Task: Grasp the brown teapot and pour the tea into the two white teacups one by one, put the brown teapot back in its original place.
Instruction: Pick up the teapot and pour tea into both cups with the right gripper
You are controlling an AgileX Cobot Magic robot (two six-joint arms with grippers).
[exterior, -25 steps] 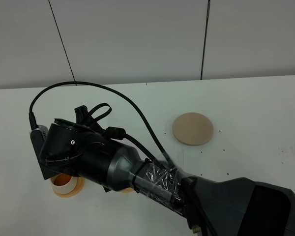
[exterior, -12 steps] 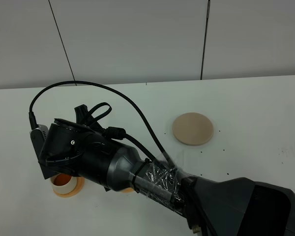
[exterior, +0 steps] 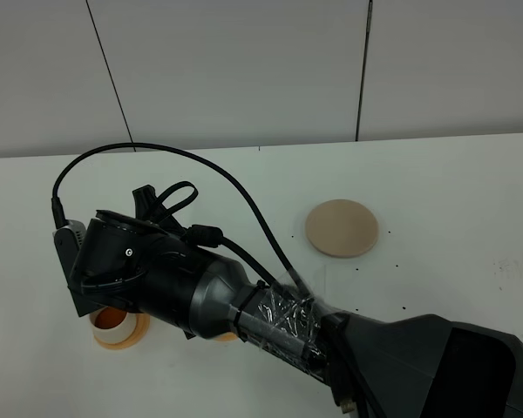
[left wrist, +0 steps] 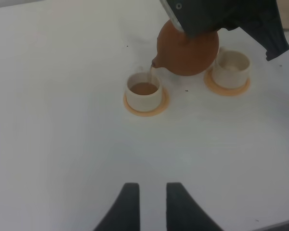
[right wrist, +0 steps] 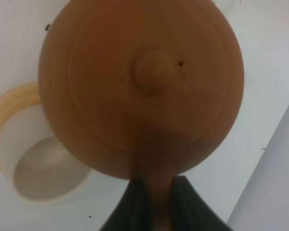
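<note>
White desk under grey wall panels fills the high view, and my right arm [exterior: 200, 287] reaches across it into the lower left of that frame. My right claw [right wrist: 153, 195] is clamped on the handle of the brown teapot [left wrist: 188, 48]. The pot hangs clear of the desk, tipped so its spout dips toward the first white teacup [left wrist: 144, 94]. A thin stream falls from the spout, and tea [left wrist: 144, 88] already shows inside the cup.

I grip by the handle because that leaves the spout free and lets the wrist set the tilt. I judge the spout is held low over the rim so the stream has little room to splash.

The second white teacup [left wrist: 232, 67] sits on its orange coaster [left wrist: 226, 87] just beside the pot and looks empty, so I take it as next.

The beige disc [exterior: 342, 228] lies bare right of centre in the high view, well apart from the cups, waiting for the pot.

My left claw [left wrist: 151, 199] hovers back from the cups, fingers slightly apart with nothing between them, out of the pour's way.
</note>
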